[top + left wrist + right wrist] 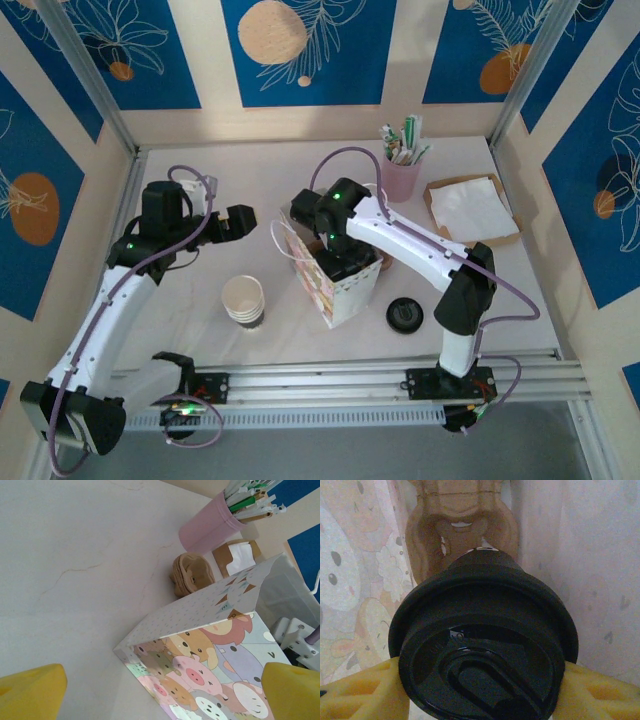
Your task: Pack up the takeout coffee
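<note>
Takeout coffee (485,645) was inside the paper bag (338,292). The right gripper (480,692) held it at its black lid, with a yellow finger (357,690) on each side. So I think most of the job was done. What was left was to lower the cup into the brown cup holder (460,525) below it in the bag, let go, and lift the arm out.

From left to right in the top view, the left gripper (238,222) hung over the table (250,170) with its jaws spread wide and nothing in them. Near it stood a stack of cups (245,300) with no lids. In the middle came the bag, with the right arm reaching down into it. Just right of the bag lay a loose black lid (405,314). Farther back on the right were a pink cup of straws (402,172) and a brown tray of napkins (472,208).

The top view showed where everything sat on the table. The right wrist view looked into the bag and showed the lid, the grip and the holder. I could not tell if the cup touched the holder. The left wrist view showed the cartoon animals on the outside of the bag. It also showed a pile of brown holders (192,572) on the table behind the bag.
</note>
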Tool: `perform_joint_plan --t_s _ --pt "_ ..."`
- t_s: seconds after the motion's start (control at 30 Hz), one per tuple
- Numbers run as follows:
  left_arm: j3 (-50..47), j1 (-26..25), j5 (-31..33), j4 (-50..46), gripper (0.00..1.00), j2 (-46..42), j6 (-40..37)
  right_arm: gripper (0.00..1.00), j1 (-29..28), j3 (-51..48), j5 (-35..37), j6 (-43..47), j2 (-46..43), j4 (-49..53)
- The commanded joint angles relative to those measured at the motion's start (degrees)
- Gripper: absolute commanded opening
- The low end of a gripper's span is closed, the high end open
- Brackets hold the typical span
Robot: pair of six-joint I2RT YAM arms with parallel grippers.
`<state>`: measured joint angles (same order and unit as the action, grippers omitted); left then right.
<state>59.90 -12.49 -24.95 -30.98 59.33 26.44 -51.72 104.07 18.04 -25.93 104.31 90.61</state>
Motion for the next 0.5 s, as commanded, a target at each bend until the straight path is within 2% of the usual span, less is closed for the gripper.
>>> perform_joint_plan --t_s 0.0,0.47 --pt "-0.58 0.62 0.52 -0.46 1.00 -0.93 -0.89 0.61 -0.04 -0.76 -0.23 0.78 -2.17 0.01" --pt "-0.48 0.62 1.00 -1.32 1.00 -1.63 -1.11 0.61 -0.21 -0.45 -0.28 1.05 -2.31 -0.13"
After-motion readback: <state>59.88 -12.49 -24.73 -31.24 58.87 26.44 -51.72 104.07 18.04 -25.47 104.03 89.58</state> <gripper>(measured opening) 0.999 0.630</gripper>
